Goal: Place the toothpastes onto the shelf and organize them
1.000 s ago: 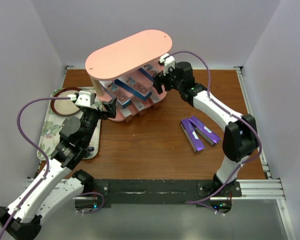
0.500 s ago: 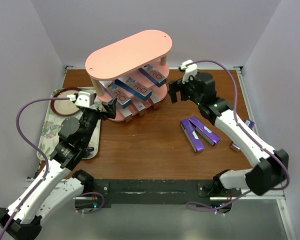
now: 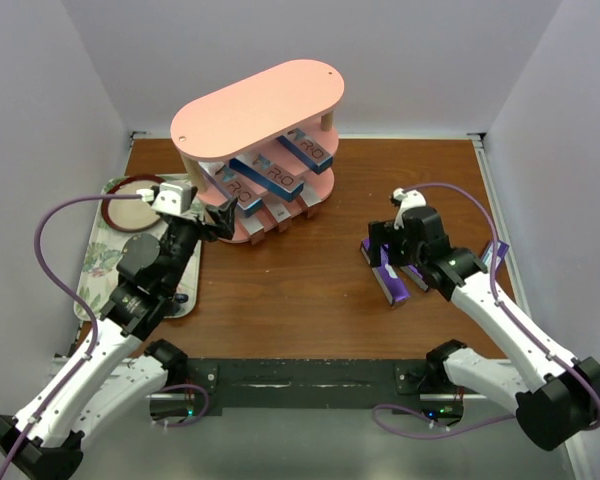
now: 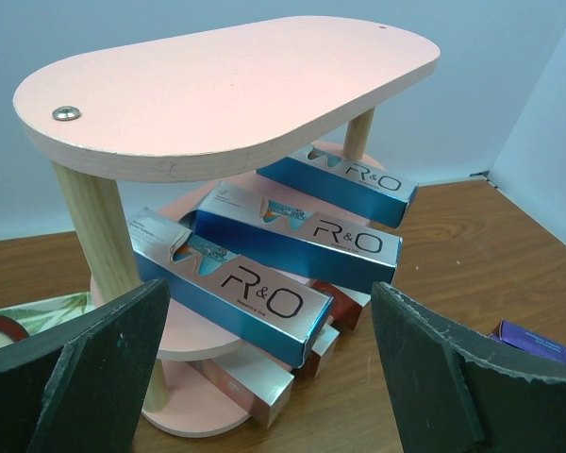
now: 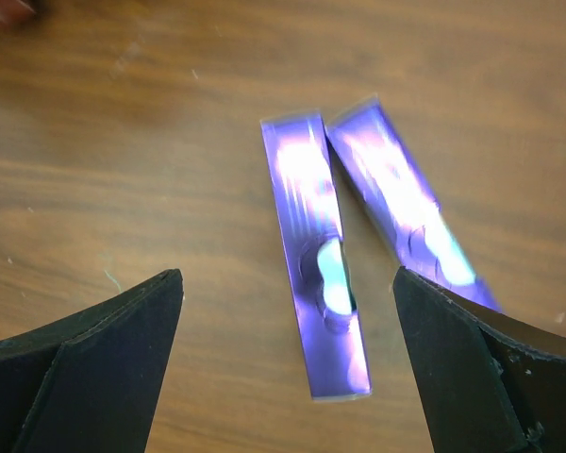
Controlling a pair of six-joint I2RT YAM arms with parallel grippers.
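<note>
While angled down over purple toothpastes [image 5: 316,274], right arm [image 3: 500,312] with jaws apart; left arm [image 3: 140,280], likewise, facing shelf [image 4: 217,94].

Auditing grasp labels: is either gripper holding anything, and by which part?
Nothing is held. The right gripper is open above the two purple toothpastes lying on the table; the left gripper is open and empty, facing the shelf.

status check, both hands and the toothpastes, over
Left hand open, facing shelf. Right hand open over two purple toothpaste boxes on table. Three blue R&O boxes on middle tier. Nothing blocking.
</note>
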